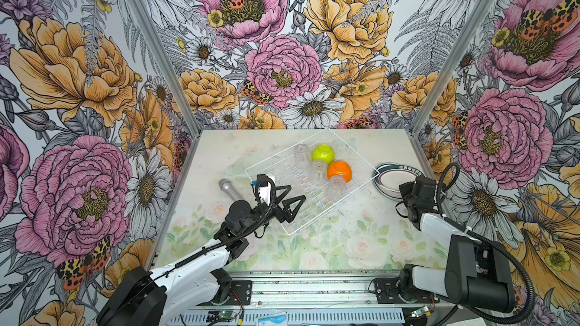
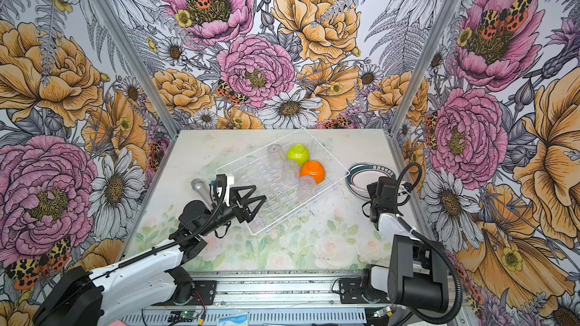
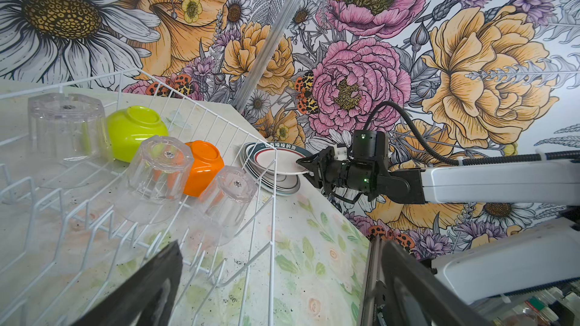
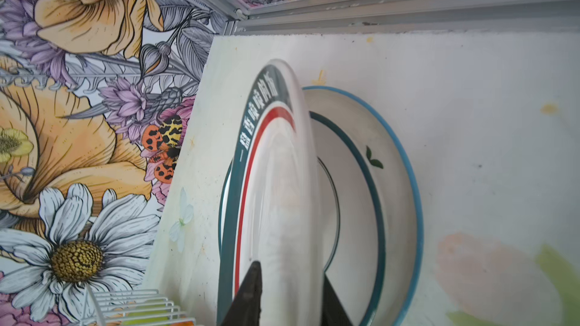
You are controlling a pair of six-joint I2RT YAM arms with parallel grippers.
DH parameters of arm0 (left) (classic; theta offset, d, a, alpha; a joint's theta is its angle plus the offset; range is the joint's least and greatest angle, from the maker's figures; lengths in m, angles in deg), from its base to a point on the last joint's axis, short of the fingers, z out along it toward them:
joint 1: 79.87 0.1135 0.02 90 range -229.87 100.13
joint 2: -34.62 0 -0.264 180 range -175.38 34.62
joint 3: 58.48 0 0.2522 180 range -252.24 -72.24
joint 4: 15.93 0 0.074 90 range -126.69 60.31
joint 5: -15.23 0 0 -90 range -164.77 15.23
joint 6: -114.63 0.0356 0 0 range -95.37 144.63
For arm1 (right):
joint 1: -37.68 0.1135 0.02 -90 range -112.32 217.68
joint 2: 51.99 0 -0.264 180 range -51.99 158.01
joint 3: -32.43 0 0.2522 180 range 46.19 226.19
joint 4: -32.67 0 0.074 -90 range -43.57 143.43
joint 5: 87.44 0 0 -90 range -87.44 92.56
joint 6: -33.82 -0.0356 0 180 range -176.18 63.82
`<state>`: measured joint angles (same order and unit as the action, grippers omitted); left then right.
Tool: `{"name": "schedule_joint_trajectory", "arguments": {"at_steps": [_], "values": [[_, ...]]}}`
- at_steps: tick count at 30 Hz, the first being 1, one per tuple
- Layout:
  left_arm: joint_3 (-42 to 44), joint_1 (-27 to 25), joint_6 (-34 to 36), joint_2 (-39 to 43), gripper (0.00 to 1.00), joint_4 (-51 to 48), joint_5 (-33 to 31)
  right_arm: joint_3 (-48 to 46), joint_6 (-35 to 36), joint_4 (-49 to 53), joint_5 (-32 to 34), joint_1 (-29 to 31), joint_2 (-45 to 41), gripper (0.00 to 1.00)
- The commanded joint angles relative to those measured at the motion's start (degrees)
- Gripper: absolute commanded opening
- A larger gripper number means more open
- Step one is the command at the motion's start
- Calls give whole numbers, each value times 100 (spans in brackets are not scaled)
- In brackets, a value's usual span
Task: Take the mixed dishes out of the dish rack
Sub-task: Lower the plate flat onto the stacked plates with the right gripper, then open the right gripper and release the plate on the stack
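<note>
The table [image 1: 314,246] bears the dish rack [image 1: 298,183], stacked plates [image 1: 389,177], a grey cylinder [image 1: 229,188], perhaps a clear dish [image 1: 233,169].

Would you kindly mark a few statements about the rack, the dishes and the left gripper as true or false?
1. The green bowl and the orange bowl sit in the rack. True.
2. The tumblers stand mouth up. False: all three stand base up in the rack.
3. The left gripper is shut. False: its jaws are wide open.
4. The plates are stacked on the table, right of the rack. True.
5. The grey cylinder lies in the rack. False: it lies on the table, left of the rack.
</note>
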<state>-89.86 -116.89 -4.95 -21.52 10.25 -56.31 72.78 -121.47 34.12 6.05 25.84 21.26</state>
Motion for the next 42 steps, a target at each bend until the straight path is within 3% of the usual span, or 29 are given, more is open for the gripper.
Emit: {"name": "schedule_joint_trajectory", "arguments": {"at_steps": [1, 5, 7, 12, 15, 21, 29, 42], "values": [[94, -55, 24, 2, 99, 143, -31, 32, 48, -66, -129, -38, 22, 45], [98, -56, 10, 2, 99, 143, -35, 61, 28, 140, -126, -73, 29, 60], [98, -59, 11, -7, 99, 143, -44, 113, 28, 306, -121, -82, 16, 72], [91, -58, -21, -20, 99, 145, -61, 548, 222, 1447, 171, -85, -18, 77], [100, -53, -29, -28, 99, 154, -59, 634, 416, 1681, 296, -82, -62, 90], [96, -60, -76, -59, 99, 206, -61, 990, 754, 2249, 369, -82, 212, 92], [109, -58, -56, -46, 99, 175, -91, 1104, 862, 2284, 99, -82, 372, 93], [-71, -34, -105, 82, 99, -719, -853, 836, 2203, 2365, -613, 69, -713, 92]]}}
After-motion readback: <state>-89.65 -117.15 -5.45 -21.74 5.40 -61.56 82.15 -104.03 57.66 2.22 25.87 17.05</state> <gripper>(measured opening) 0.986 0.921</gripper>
